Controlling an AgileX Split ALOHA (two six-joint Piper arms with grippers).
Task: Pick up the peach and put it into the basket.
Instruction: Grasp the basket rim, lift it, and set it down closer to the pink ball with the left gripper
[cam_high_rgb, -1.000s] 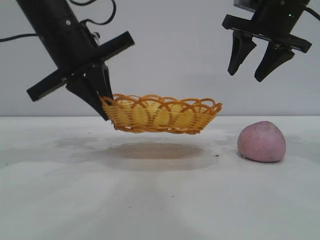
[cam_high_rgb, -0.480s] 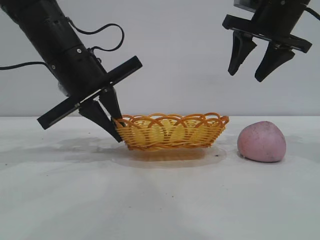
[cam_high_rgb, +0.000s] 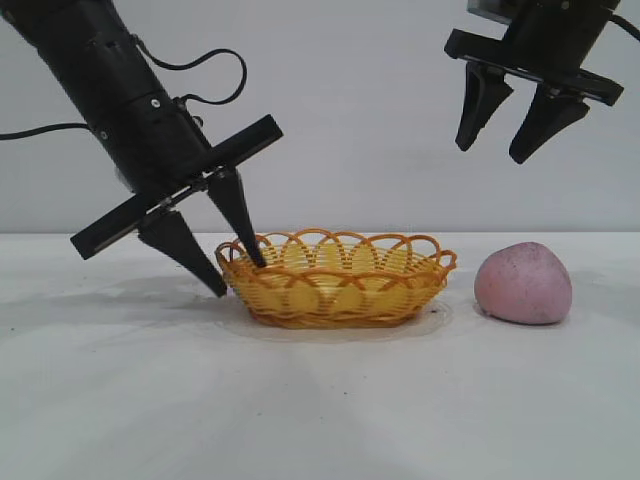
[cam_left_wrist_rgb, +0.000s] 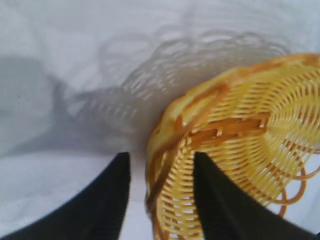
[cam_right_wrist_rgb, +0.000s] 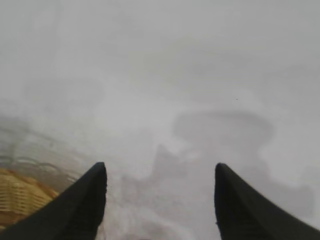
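Where the white table (cam_high_rgb: 320, 400) runs to the lower edge of the exterior frame, a broad bare strip lies in front of everything on it. The shallow oval woven yellow-orange basket (cam_high_rgb: 335, 278) with looped rim sits flat on the table at centre frame. The dull pink-mauve rounded peach (cam_high_rgb: 523, 283) rests on the table at right of centre, near the basket but apart from it, with a bare gap between them and more bare table toward the right edge.

The left gripper (cam_high_rgb: 232, 255) comes down from the upper left, its jaws spread and straddling the basket's left rim: one finger tip reaches inside the rim, the other stands outside it near the table. The left wrist view shows the basket (cam_left_wrist_rgb: 240, 150) rim between the two dark fingers (cam_left_wrist_rgb: 100, 205); whether either finger touches the weave cannot be told.

The right gripper (cam_high_rgb: 505, 145) hangs at upper right, well above the peach, jaws spread and holding nothing. Its arm is cut off by the top edge. In the right wrist view only a corner of the basket (cam_right_wrist_rgb: 20, 200) shows at lower left; the peach is not in view there.

A black cable (cam_high_rgb: 215, 62) loops behind the left arm.
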